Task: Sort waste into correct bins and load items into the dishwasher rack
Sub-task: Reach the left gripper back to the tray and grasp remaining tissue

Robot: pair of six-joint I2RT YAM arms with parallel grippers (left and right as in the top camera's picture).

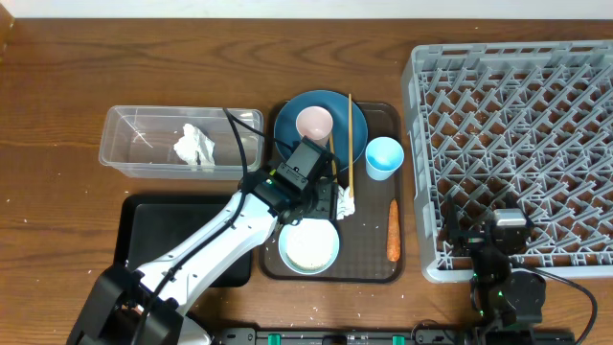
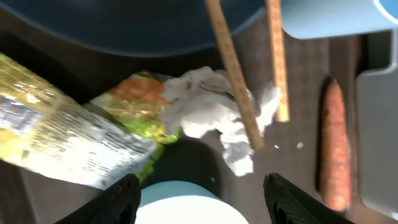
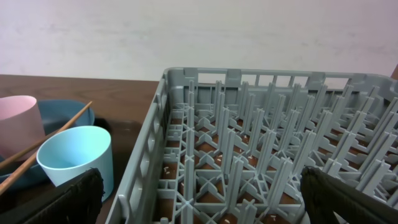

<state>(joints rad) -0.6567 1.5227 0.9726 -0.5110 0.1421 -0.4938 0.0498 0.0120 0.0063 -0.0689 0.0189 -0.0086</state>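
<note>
My left gripper (image 2: 199, 202) is open and empty, hovering over the brown serving tray (image 1: 375, 270) just above the light blue bowl of rice (image 1: 308, 246). In the left wrist view the yellow-green wrapper (image 2: 68, 140) and crumpled white paper (image 2: 211, 115) lie just ahead of the fingers, under the chopsticks (image 2: 235, 74). The carrot (image 1: 393, 230) lies at the tray's right. The pink cup (image 1: 314, 123) sits on the dark blue plate (image 1: 299, 107); the light blue cup (image 1: 383, 156) stands beside it. My right gripper (image 3: 199, 199) is open at the grey rack's (image 1: 517, 144) front left corner.
The clear tub (image 1: 129, 153) at the left holds a piece of crumpled white paper (image 1: 194, 147). The black tray (image 1: 144, 230) lies in front of it, partly under my left arm. Bare wooden table surrounds them.
</note>
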